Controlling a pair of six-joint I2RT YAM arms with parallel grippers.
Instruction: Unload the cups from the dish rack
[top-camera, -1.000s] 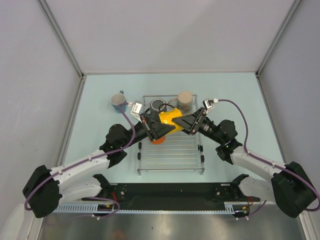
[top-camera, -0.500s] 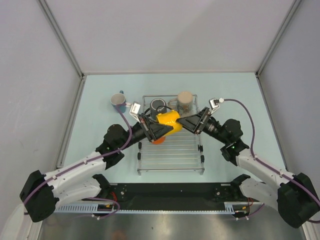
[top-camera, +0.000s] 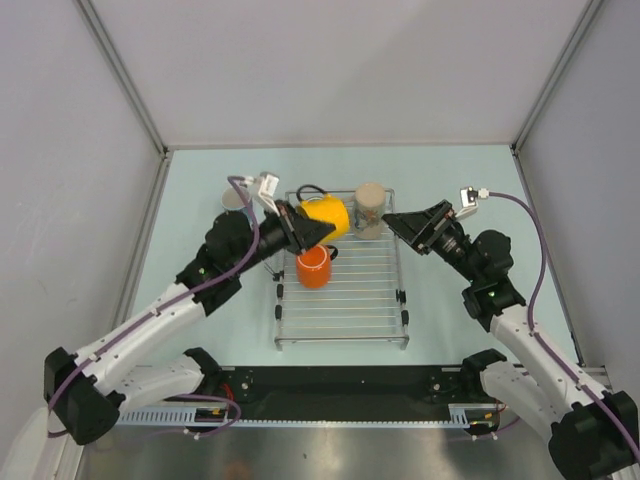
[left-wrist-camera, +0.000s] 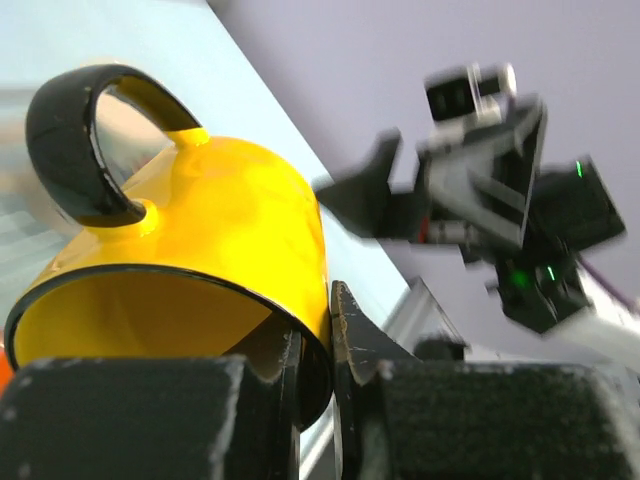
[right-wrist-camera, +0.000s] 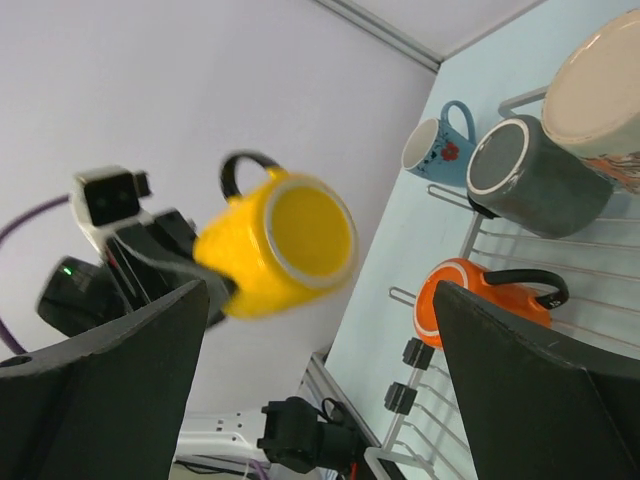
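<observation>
One yellow mug (top-camera: 325, 214), rim pinched in left gripper (left-wrist-camera: 318, 350), above dish rack (top-camera: 345, 312), right gripper (top-camera: 398, 222) wide, empty

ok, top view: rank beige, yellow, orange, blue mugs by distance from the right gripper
From right gripper:
1. beige mug, just to its left
2. yellow mug, in the left gripper
3. orange mug, on the dish rack
4. blue mug, far left

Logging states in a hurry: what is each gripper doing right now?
Left gripper: shut on the yellow mug's rim.
Right gripper: open, holding nothing.
</observation>
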